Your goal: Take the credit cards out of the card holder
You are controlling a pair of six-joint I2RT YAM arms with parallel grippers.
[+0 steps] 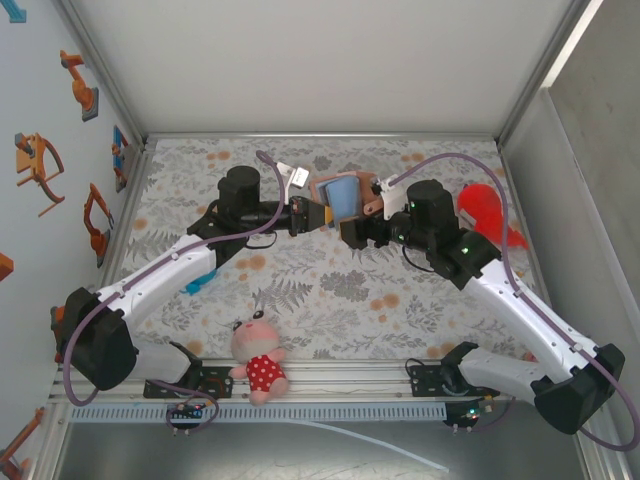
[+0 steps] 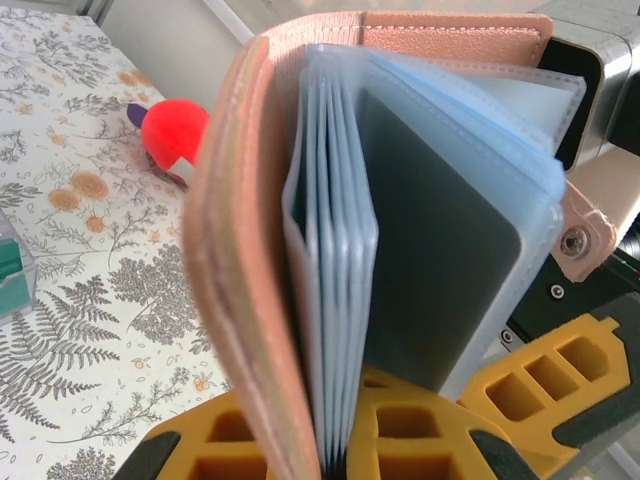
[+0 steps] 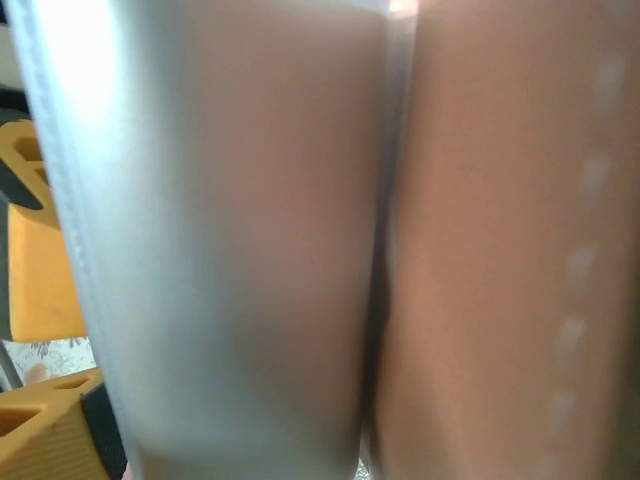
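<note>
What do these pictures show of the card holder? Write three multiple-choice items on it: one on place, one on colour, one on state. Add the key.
1. Where is the card holder?
A. Between the left gripper and the right gripper
B. Flat beside the doll
C. On top of the red toy

2. What colour is its outer cover?
A. Black
B. Pinkish-tan
C. Green

3. What state is it in?
A. Folded shut
B. Open, with its sleeves fanned
C. Torn in two

Key:
1 A: the top view shows it where the two arms' tips meet.
2 B: the left wrist view shows the cover pinkish-tan.
3 B: in that view the sleeves stand apart, with a dark card in the front one.
</note>
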